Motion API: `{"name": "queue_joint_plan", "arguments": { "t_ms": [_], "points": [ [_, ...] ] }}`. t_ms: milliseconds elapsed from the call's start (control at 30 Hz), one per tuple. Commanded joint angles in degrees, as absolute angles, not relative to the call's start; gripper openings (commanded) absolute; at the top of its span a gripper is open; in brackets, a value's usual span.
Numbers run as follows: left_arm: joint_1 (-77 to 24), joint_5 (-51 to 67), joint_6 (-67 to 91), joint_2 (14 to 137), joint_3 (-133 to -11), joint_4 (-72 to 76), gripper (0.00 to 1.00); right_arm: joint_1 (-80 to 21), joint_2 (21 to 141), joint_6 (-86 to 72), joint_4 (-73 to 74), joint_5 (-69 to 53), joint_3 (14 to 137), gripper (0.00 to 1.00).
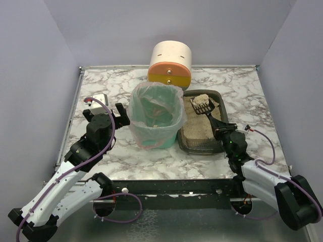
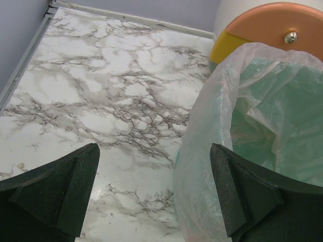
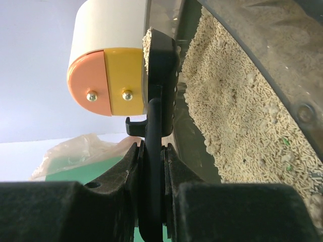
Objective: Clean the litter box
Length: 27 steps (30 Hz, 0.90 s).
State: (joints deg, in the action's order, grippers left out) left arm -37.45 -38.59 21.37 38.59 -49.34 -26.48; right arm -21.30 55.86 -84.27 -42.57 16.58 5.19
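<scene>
The litter box [image 1: 201, 150] is a dark grey tray of beige litter, right of centre; in the right wrist view its litter [image 3: 237, 101] fills the right side. My right gripper [image 1: 218, 127] [image 3: 151, 151] is shut on the handle of a black scoop [image 1: 203, 105] [image 3: 161, 65]. The scoop is raised over the far end of the box and carries a clump of litter. My left gripper [image 1: 105, 112] [image 2: 154, 194] is open beside the left wall of the green bin [image 1: 154, 133] [image 2: 282, 111]. The edge of the bin's clear bag lies beside its right finger.
A cream, orange and yellow cylinder [image 1: 170, 60] [image 2: 272, 25] [image 3: 108, 65] stands behind the bin and the box. The green bin [image 3: 86, 161] sits just left of the box. Pale walls close the marble table [image 1: 242, 85] on three sides.
</scene>
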Motion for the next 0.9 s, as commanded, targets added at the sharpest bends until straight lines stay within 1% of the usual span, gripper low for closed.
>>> {"name": "queue_joint_plan", "arguments": {
  "t_ms": [0,200,300,400,500,600,700,800,833,867],
  "points": [
    [-37.09,-37.62,21.20,38.42,-48.78,-25.93,0.99,-21.02,51.71,-82.67,-38.76,14.99,3.43,0.01],
    [-37.09,-37.72,21.18,38.51,-48.70,-26.03,0.99,-21.05,44.08,-80.89,-32.29,13.09,2.43,0.01],
    [-37.09,-37.86,21.18,38.50,-48.69,-26.10,0.99,-21.03,37.75,-79.16,-28.00,12.11,2.00,0.01],
    [-37.09,-37.81,21.18,38.55,-48.69,-26.06,0.99,-21.01,29.64,-78.10,-20.04,14.97,2.00,0.01],
    [-37.09,-37.87,21.18,38.75,-48.77,-26.02,0.99,-21.05,26.31,-76.33,-23.30,11.16,1.15,0.01],
    [-37.09,-37.77,21.18,39.08,-48.82,-26.03,0.99,-21.07,23.57,-74.97,-12.51,12.58,5.48,0.01],
    [-37.09,-37.79,21.18,39.11,-48.78,-26.03,0.99,-21.01,22.96,-75.96,-19.73,8.85,2.65,0.01],
    [-37.05,-37.88,21.18,39.20,-48.78,-26.10,0.99,-21.04,20.68,-76.69,-10.32,13.39,5.51,0.01],
    [-37.08,-37.85,21.23,39.20,-48.74,-26.10,0.99,-21.05,20.24,-77.69,-12.67,12.85,4.38,0.01],
    [-37.09,-37.85,21.26,39.20,-48.75,-26.04,0.99,-21.04,20.75,-78.10,-18.93,10.16,1.67,0.01]
  ]
}}
